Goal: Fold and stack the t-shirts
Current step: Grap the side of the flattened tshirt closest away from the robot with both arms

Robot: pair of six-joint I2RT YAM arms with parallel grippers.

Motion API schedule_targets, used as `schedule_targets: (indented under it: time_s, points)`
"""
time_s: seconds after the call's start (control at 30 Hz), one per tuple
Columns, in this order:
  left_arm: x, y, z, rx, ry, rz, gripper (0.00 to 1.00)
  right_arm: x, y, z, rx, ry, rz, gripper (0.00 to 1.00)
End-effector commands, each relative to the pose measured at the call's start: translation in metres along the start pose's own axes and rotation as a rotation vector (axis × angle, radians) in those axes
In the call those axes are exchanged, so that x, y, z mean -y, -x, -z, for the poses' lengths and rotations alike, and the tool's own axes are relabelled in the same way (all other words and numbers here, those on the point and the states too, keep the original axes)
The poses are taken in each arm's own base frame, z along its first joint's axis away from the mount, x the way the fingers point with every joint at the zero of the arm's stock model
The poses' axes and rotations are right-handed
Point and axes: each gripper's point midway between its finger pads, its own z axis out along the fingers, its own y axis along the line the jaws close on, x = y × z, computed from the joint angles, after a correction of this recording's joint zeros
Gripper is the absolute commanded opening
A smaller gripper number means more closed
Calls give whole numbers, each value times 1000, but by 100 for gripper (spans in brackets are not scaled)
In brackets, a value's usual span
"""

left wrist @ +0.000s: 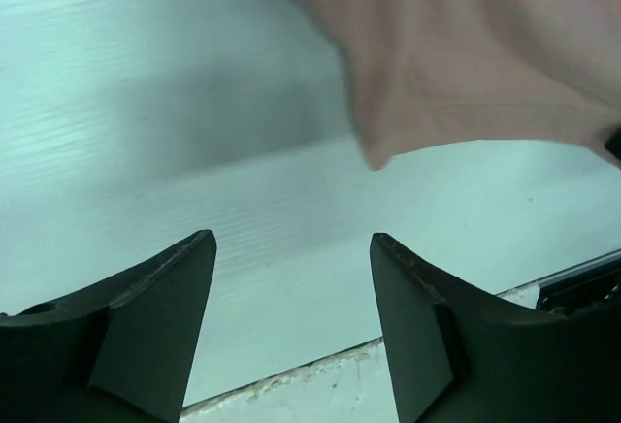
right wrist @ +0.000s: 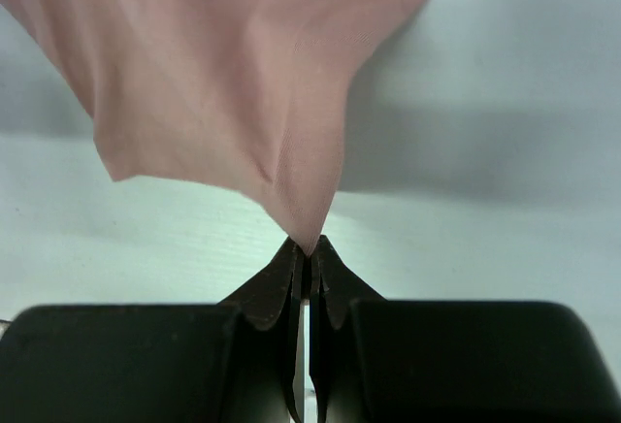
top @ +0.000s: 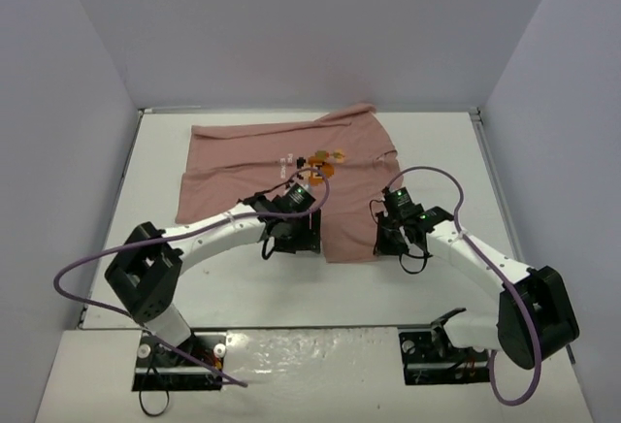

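The dusty-pink short-sleeved cloth t-shirt [top: 243,166] lies spread over the upper middle of the top view, its far edge close along the back wall and one corner bunched at the upper right of the cloth. Its small orange-and-dark chest graphic [top: 325,160] faces up near the centre. A sleeve cuff runs across the middle of the frame between the two arms. In the top view the left claw [top: 289,239] sits at the lower left part of that cuff. In its wrist view [left wrist: 291,331] the two dark fingers [left wrist: 146,336] stand well apart with nothing between them, and the cuff corner of the t-shirt [left wrist: 466,45] hangs at the upper right, clear of them. The right claw [top: 390,244] is at the lower right corner of the cuff. In its wrist view [right wrist: 309,263] it is closed tight on a pinched peak of the t-shirt [right wrist: 223,74], which fans up and away from the tips, lifted off the surface with a shadow beneath. The white table [top: 446,151] shows bare strips left of the cloth, a wider one to its right, and a band below the cuff down to the arm bases. Plain pale grey walls [top: 310,25] close in the back and both sides. Looping purple cables [top: 78,277] arc off each arm over the bare table.
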Motion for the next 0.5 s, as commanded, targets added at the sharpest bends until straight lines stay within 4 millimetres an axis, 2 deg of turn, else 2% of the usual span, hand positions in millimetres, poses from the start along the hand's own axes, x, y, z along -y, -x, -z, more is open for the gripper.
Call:
schedule_targets:
  time_s: [0.0,0.13,0.33,0.47]
  points:
    - [-29,39,46,174,34,69,66,17,-8,18,15,-71,-54,0]
    - [-93,61,64,241,94,217,68,27,-9,24,26,-127,-80,0]
    - [-202,89,85,348,236,476,68,24,2,28,51,-127,-73,0]
    - [-249,91,87,380,282,639,68,16,14,33,75,-112,-67,0]
